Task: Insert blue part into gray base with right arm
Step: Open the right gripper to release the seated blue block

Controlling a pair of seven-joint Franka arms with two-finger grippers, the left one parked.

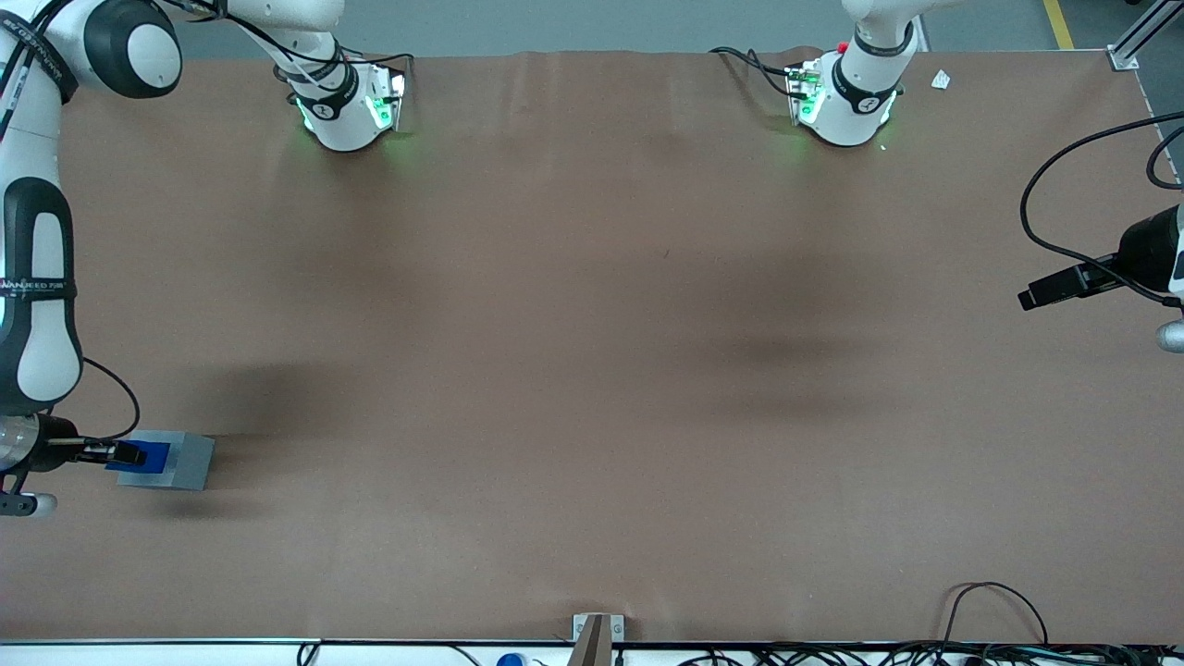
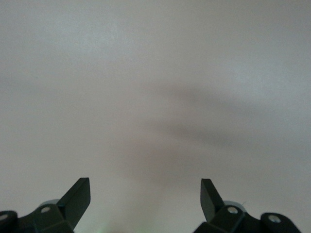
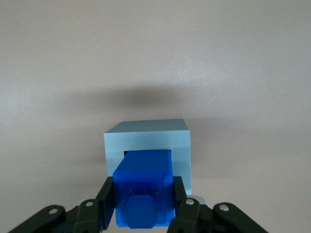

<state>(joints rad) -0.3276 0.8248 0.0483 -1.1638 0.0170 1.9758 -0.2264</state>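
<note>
The gray base (image 1: 180, 462) stands on the brown table near the working arm's end, fairly near the front camera. The blue part (image 1: 143, 457) sits over the base's top, held between the black fingers of my right gripper (image 1: 125, 454). In the right wrist view the gripper (image 3: 144, 196) is shut on the blue part (image 3: 144, 187), one finger on each side. The part's lower end sits in the square recess of the gray base (image 3: 146, 133), whose light rim shows around it. How deep it sits I cannot tell.
The brown table (image 1: 592, 370) spreads wide toward the parked arm's end. The working arm's base (image 1: 347, 102) stands at the table edge farthest from the front camera. A metal bracket (image 1: 597, 634) and cables (image 1: 990, 620) lie at the nearest edge.
</note>
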